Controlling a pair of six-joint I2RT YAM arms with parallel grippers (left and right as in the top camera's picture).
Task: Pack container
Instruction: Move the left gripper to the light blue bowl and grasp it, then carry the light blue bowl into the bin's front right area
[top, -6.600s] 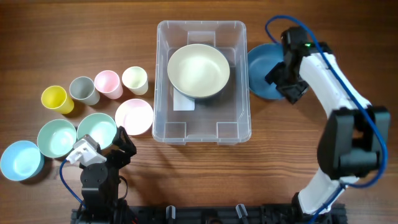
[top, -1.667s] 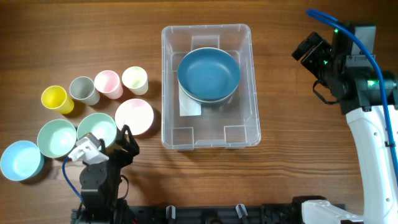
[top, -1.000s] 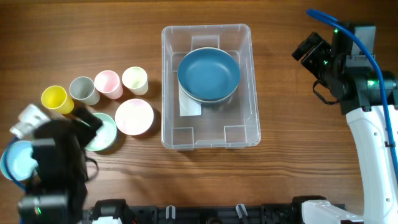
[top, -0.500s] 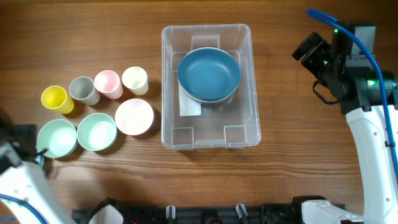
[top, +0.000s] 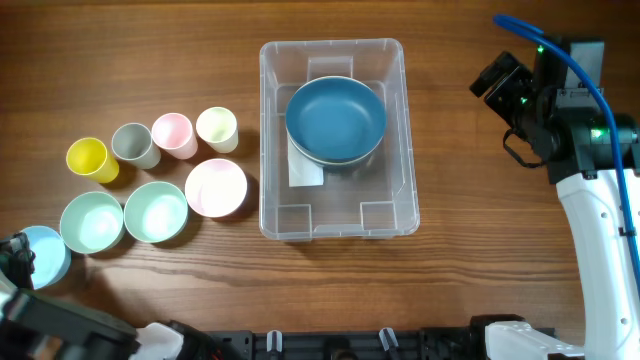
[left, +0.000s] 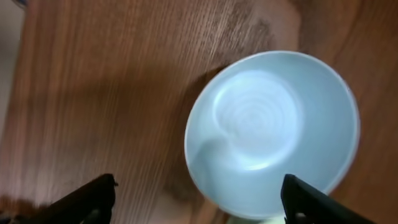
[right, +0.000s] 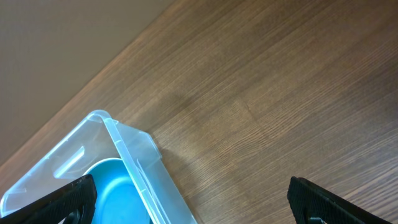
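Note:
The clear container (top: 340, 215) stands mid-table and holds a dark blue bowl (top: 335, 118) in its far half. Its corner (right: 134, 155) and the blue bowl (right: 115, 186) show in the right wrist view. My left gripper (left: 199, 199) is open and empty, just above a light blue bowl (left: 272, 134). In the overhead view that bowl (top: 45, 252) is at the lower left with the left arm (top: 18, 262) beside it. My right gripper (top: 500, 80) is open and empty, raised to the right of the container.
Left of the container stand a yellow cup (top: 86, 158), grey cup (top: 132, 144), pink cup (top: 173, 134) and cream cup (top: 217, 128). In front of them are a pink-white bowl (top: 216, 187) and two mint bowls (top: 91, 221) (top: 156, 211).
The dark blue bowl went from the table into the container, onto the cream bowl. My left arm has swung from the front edge to the far lower left, over the light blue bowl. The right arm is still.

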